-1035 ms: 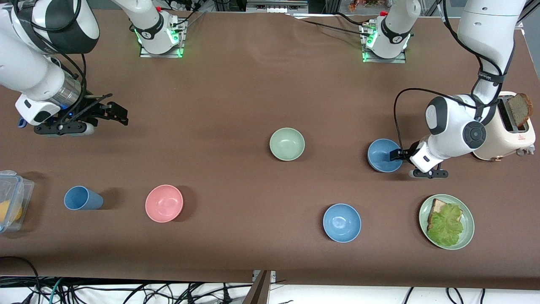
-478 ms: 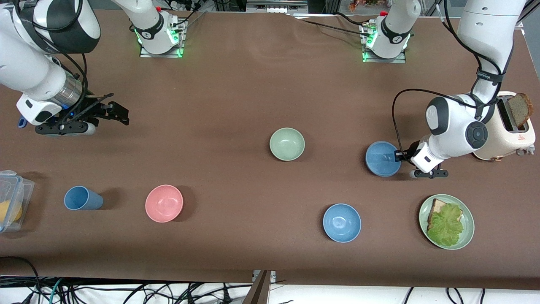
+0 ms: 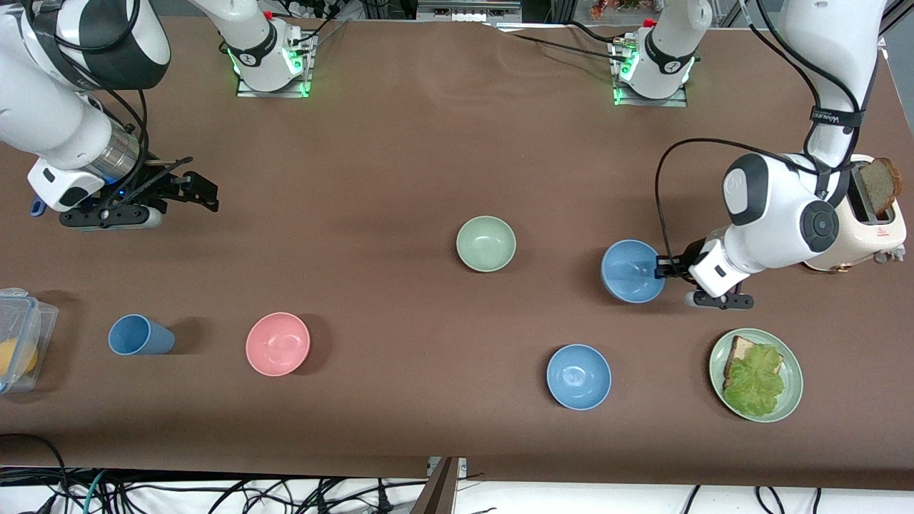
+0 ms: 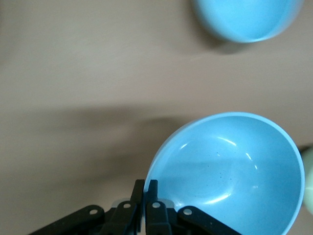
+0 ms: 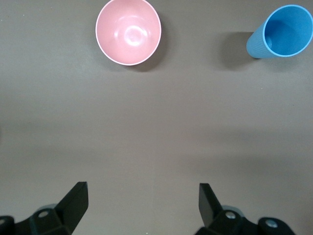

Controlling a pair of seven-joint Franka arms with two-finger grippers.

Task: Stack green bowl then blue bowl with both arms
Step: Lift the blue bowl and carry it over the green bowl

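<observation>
The green bowl [image 3: 486, 243], small, round and matte sage, sits upright near the middle of the brown bench [image 3: 400, 157], touched by nothing. The blue bowl [image 3: 633, 270] is beside it toward the left arm's end, a dusty steel-blue bowl with a smooth inside. The left hand [image 3: 664, 268] pinches its rim, 1 finger inside the wall and 1 outside, as the left wrist view shows [image 4: 145, 198]; the bowl's shadow lies spread on the cloth beside it.

Nearer the front camera rests a brighter, glossy blue bowl [image 3: 579, 376], and beside that a flat pale-green plate [image 3: 791, 371] with bread and a ruffled lettuce leaf. A cream toaster [image 3: 867, 235] holding a brown slice stands by the left arm.

The right hand [image 3: 189, 191] waits over bare bench at the right arm's end, its 2 fingers spread wide with nothing between them. Nearer the front camera there are a pink bowl [image 3: 278, 343], a blue cup [image 3: 139, 335] and a clear plastic box [image 3: 21, 335].
</observation>
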